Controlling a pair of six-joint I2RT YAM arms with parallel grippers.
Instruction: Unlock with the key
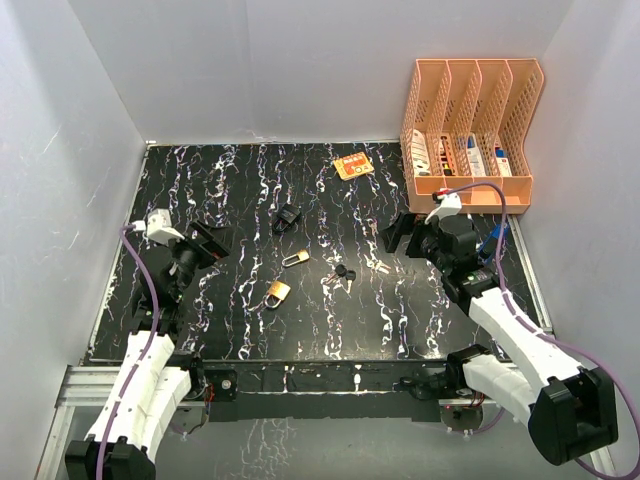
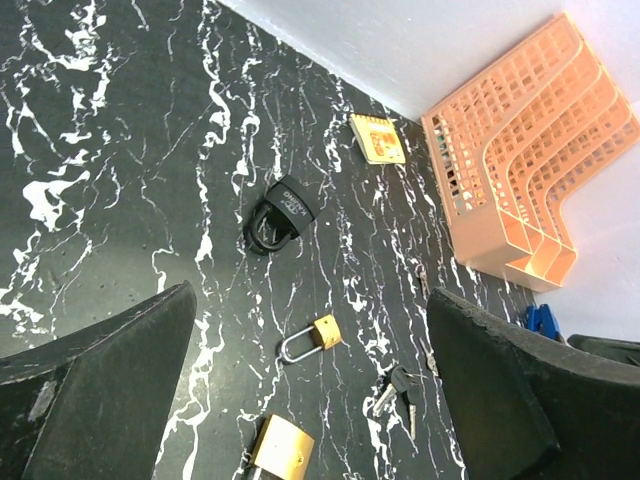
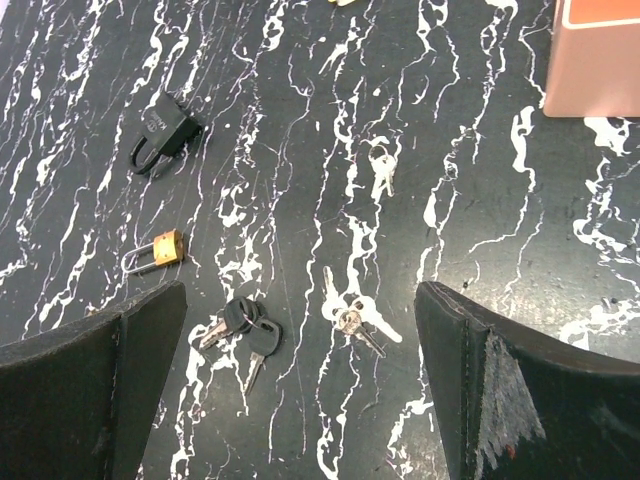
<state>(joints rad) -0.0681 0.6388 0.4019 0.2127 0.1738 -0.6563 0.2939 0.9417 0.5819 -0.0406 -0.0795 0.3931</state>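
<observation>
From above, both arms hang over the black marbled table (image 1: 240,340) with nothing in them. The left gripper (image 1: 208,240) and right gripper (image 1: 400,235) both stand spread wide. Between them lie a black padlock (image 1: 287,217), a small brass padlock (image 1: 295,259) and a larger brass padlock (image 1: 277,293). To their right are a bunch of black-headed keys (image 1: 343,273) and some silver keys (image 1: 380,266). An orange file rack (image 1: 470,130) stands in the far right corner.

The left wrist camera shows its fingers (image 2: 100,380) far apart and clear of the table, looking down on all three locks.

The right wrist camera shows its own fingers (image 3: 500,390) equally wide, with the black-headed bunch and a silver set (image 3: 350,315) lying loose on the table between them. A second silver pair (image 3: 380,172) lies farther off.

To my eye the job has barely begun: no key is picked, no lock steadied. Next the right arm must drop onto one bunch and pinch a key head, though I cannot tell which key suits which lock.
</observation>
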